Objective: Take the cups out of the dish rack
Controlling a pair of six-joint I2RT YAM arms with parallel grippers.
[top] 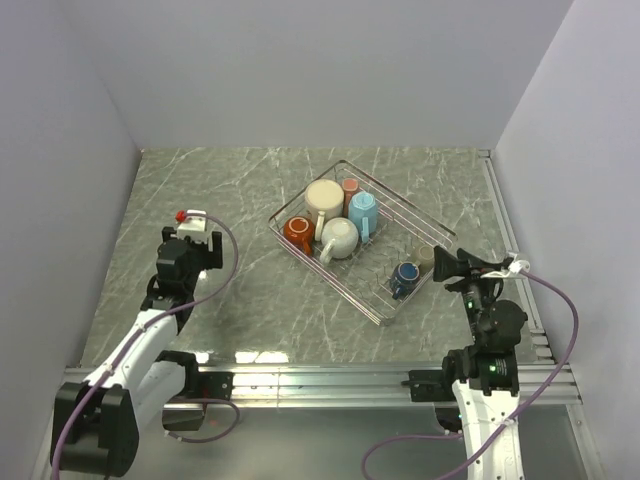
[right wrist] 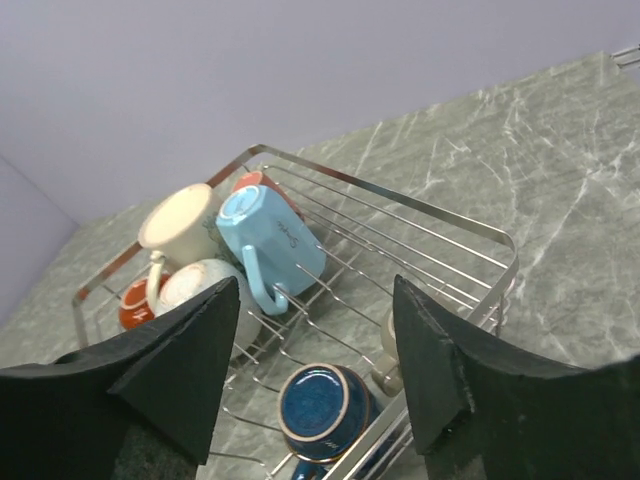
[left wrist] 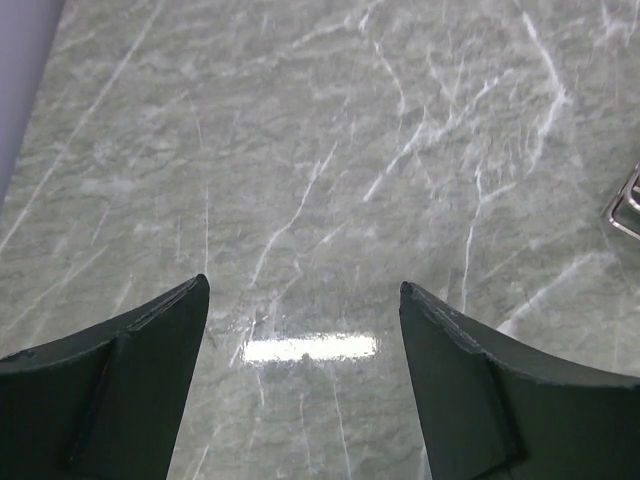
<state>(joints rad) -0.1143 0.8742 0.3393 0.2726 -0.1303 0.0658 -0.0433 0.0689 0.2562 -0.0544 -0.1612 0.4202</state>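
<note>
Left claw point(left wrist: 303, 285) open, empty, tilted down over bare marble counter point(left wrist: 300, 150) toward its left edge, well apart from the dish rack point(top: 398, 232). Right claw point(right wrist: 315, 285) open, empty, arm upright, aimed at the rack's right end near dark blue mug point(right wrist: 318, 410) and olive-grey mug point(right wrist: 388, 360). All mugs sit in the rack: cream mug point(top: 324, 197), light blue mug point(right wrist: 270, 235), white mug point(top: 340, 238), orange-red mug point(top: 297, 232) and small pinkish-orange mug point(top: 350, 185) bunched at its left end. Script on the light blue mug, unreadable.
</note>
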